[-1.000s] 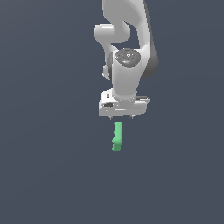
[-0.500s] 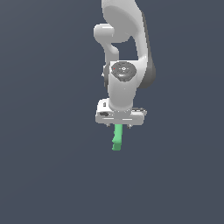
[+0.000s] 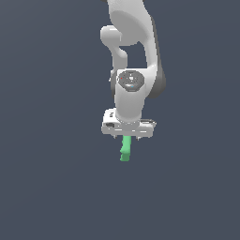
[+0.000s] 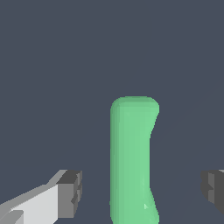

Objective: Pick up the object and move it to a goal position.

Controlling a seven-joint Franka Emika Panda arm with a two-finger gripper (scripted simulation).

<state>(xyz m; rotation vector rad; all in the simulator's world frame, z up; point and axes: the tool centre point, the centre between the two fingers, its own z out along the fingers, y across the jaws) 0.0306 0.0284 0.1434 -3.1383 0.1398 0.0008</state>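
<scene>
Lowered since 1.0 s ago, the gripper (image 3: 127,135) now sits directly over the green object (image 3: 125,148), covering its upper end in the exterior view. Wrist view shows the fingers (image 4: 70,192) spread wide, 1 on each side of the object (image 4: 132,159), neither touching it. Judgement: approach nearly complete; closing comes next. Surface is plain dark grey, featureless; no goal marker visible.

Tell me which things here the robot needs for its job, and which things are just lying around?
Needed for the job:
- green block, the thing to pick up
- gripper, open, its jaws on either side of the block and not touching it

Just lying around:
- nothing else shows; only the plain dark background
</scene>
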